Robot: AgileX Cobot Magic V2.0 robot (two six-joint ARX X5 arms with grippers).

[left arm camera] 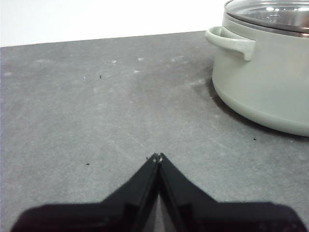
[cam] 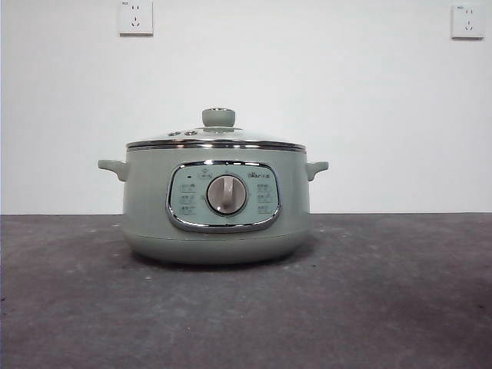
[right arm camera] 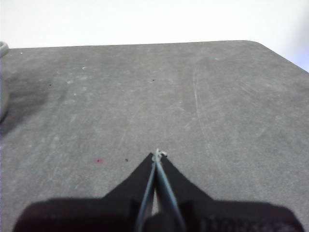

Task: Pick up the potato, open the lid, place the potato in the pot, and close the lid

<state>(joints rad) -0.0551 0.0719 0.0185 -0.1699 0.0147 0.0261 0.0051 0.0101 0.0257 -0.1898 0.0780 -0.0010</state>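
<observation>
Sitting in the middle of the dark grey bench [cam: 400, 307], the pot [cam: 217, 201] is facing the front camera with its chrome-framed panel [cam: 224, 196] and round dial [cam: 227, 194]. The lid [cam: 216, 140] is resting closed on the pot, and its pale green knob [cam: 218, 117] is standing upright on top. The glass of the lid is seen almost edge-on from the front, so what is lying inside the pot cannot be made out. The potato is not showing in any view; I cannot tell where it is.

In the left wrist view the pot is cut off at the edge, so only one side handle [left arm camera: 231, 41], part of the wall and a slice of the lid are appearing. In the right wrist view only a thin pale sliver of the pot [right arm camera: 3, 82] is appearing at the picture's border.

The left pincer [left arm camera: 157, 156] is hanging over bare bench, well apart from the pot, with its two black jaws pressed together at the tips and nothing between them. The right pincer [right arm camera: 158, 154] is also hanging over bare bench, with its jaws closed tip to tip and gripping nothing.

Two white wall sockets [cam: 135, 17] are sitting high on the white wall behind.
</observation>
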